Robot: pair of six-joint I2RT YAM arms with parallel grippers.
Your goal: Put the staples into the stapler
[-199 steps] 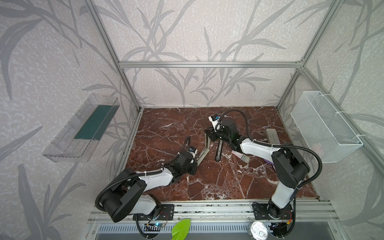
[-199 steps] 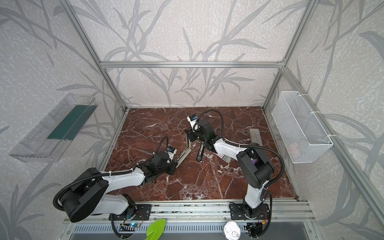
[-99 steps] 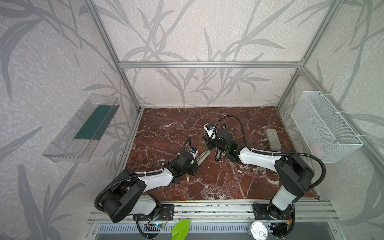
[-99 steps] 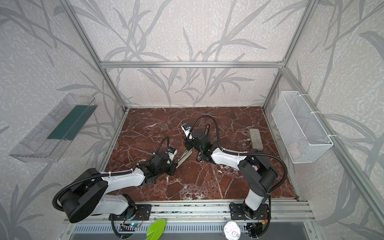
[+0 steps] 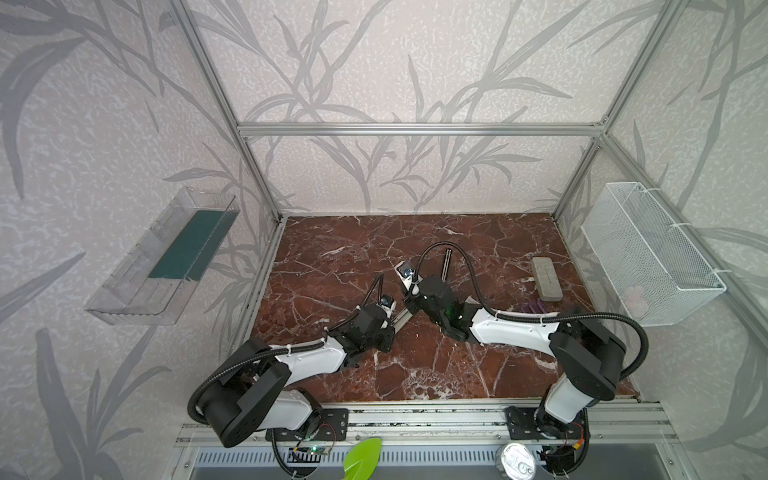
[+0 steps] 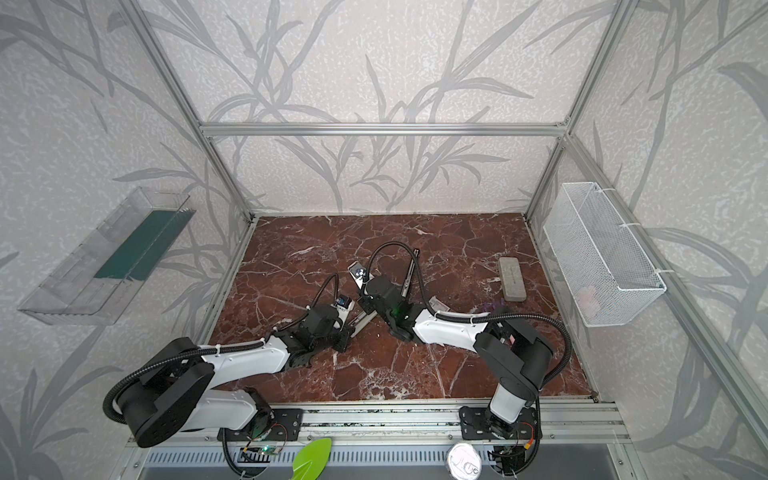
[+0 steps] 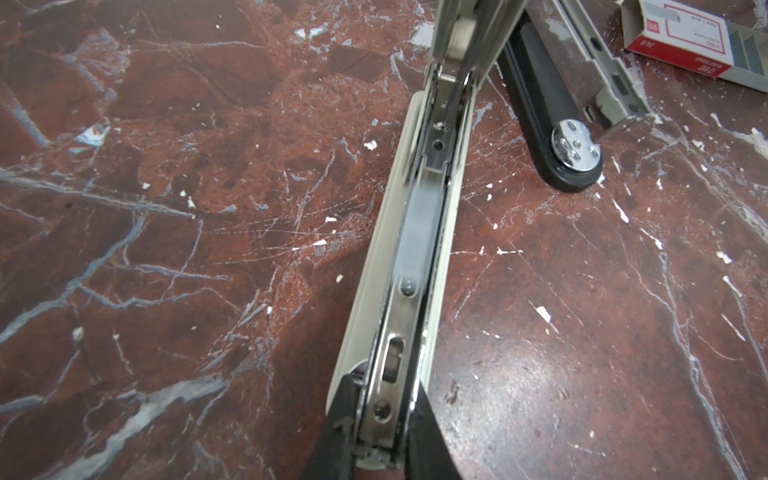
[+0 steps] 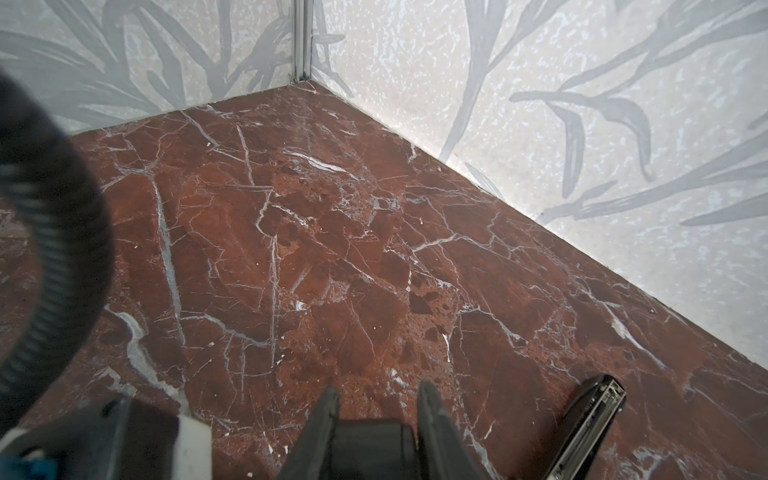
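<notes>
Step in hand: the loaded stapler (image 7: pixel 419 232) is being closed.
- The left pincer (image 7: pixel 382 399) is clamped on the near end of the stapler's cream lid, which lies flat with its metal channel up. Its other cream half rises beyond the tips, and a separate black stapler lies beside it.
- The right pincer (image 8: pixel 378 399) holds the end of the stapler's raised half between the fingers. It is well above the worktop (image 8: pixel 332 249), with the black stapler just beside it.
- The box of staples (image 7: pixel 698 45) lies past the stapler from the left pincer and behind the right one, beside its forearm. Its grey inner part is showing.

Judgement: a strip is seen in the magazine. The next move calls for the right pincer to go on swinging the raised half down towards the left one to close the stapler.

Worktop: red-brown marble with white veins and flecks.

Room: leaf-patterned walls and an aluminium frame, with a wire basket (image 5: pixel 648 257) and a clear tray (image 5: pixel 137 286) on the side walls.
</notes>
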